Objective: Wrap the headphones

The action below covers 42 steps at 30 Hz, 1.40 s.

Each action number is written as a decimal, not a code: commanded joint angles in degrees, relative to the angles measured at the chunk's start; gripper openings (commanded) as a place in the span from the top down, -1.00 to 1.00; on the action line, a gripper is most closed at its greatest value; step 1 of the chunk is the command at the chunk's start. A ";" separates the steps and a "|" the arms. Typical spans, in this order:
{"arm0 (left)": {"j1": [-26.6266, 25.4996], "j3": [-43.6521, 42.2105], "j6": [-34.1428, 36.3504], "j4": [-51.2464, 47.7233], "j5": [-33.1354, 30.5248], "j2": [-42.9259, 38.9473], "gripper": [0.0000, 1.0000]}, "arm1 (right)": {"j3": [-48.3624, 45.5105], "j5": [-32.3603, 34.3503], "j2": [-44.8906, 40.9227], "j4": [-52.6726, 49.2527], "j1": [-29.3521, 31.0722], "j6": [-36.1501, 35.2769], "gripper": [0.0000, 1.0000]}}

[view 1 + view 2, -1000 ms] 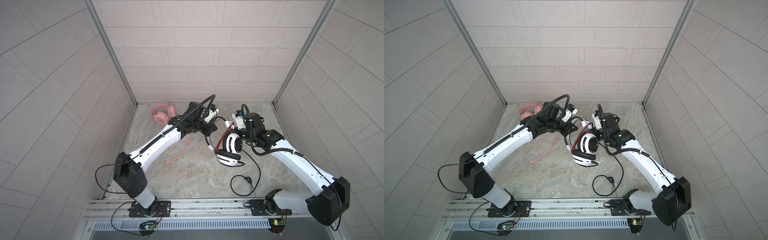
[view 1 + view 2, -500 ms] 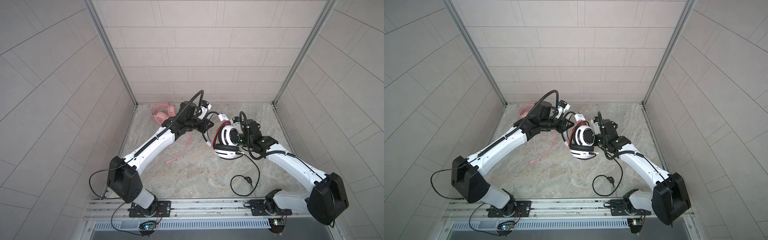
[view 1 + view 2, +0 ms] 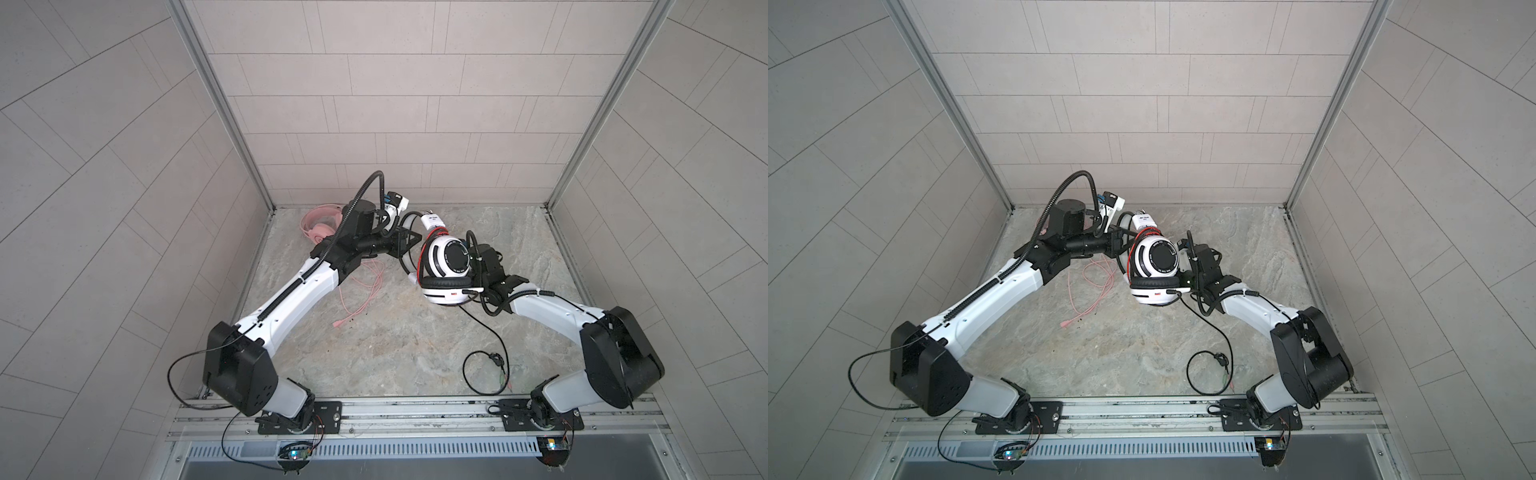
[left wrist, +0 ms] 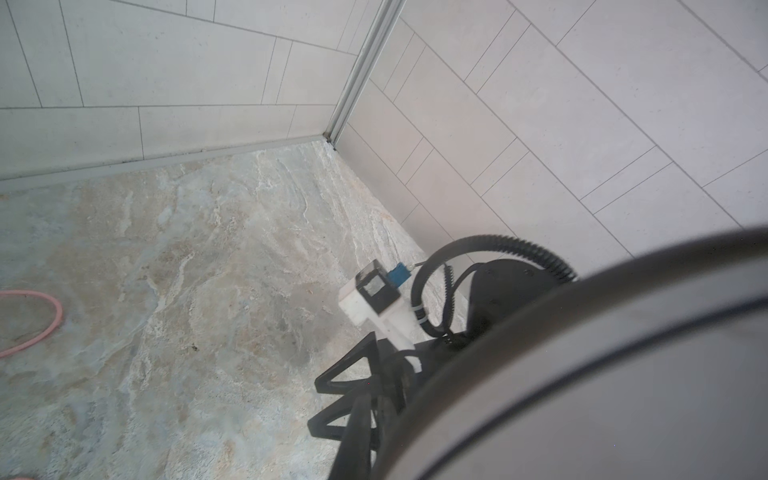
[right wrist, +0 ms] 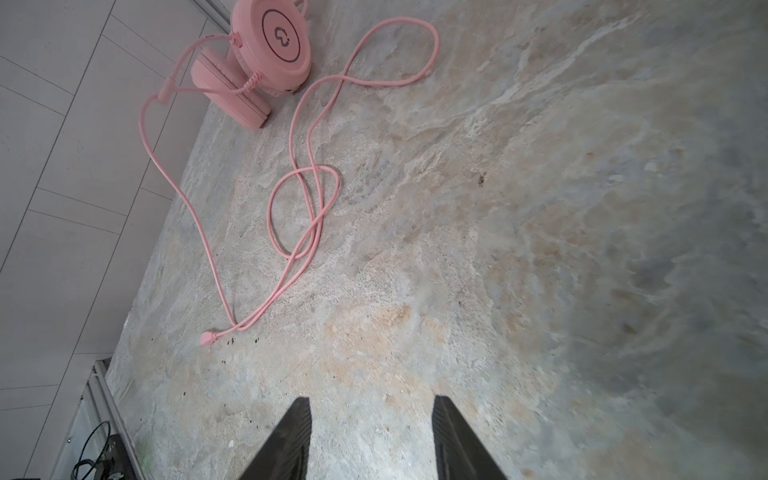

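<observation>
Top views both: two headsets, pink headset (image 3: 318,226) grounded, white-and-black headset (image 3: 451,259) cup-up; your left gripper (image 3: 415,240) pinches headband (image 3: 404,222), right gripper (image 5: 370,401) spread

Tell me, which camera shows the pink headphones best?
The right wrist view: the pink headphones lie unobstructed with their pink cable spread out. In a top view the left arm partly hides them. The left wrist view catches only a loop of that cable.
</observation>
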 commanded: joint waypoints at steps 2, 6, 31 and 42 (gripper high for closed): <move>0.53 0.13 -3.01 5.99 2.39 -2.97 1.00 | -1.12 0.36 4.00 8.77 1.55 3.61 0.03; 1.37 -0.82 -3.50 6.77 0.54 -3.55 1.00 | -2.24 0.48 7.98 13.28 2.57 5.23 0.08; 16.38 -10.76 -23.40 18.50 -20.11 -4.24 1.00 | -16.13 3.41 7.46 18.36 11.79 8.12 0.99; 20.72 -12.36 -23.77 10.86 -37.31 -5.22 1.00 | -10.53 13.94 -1.07 -1.54 24.34 3.60 1.00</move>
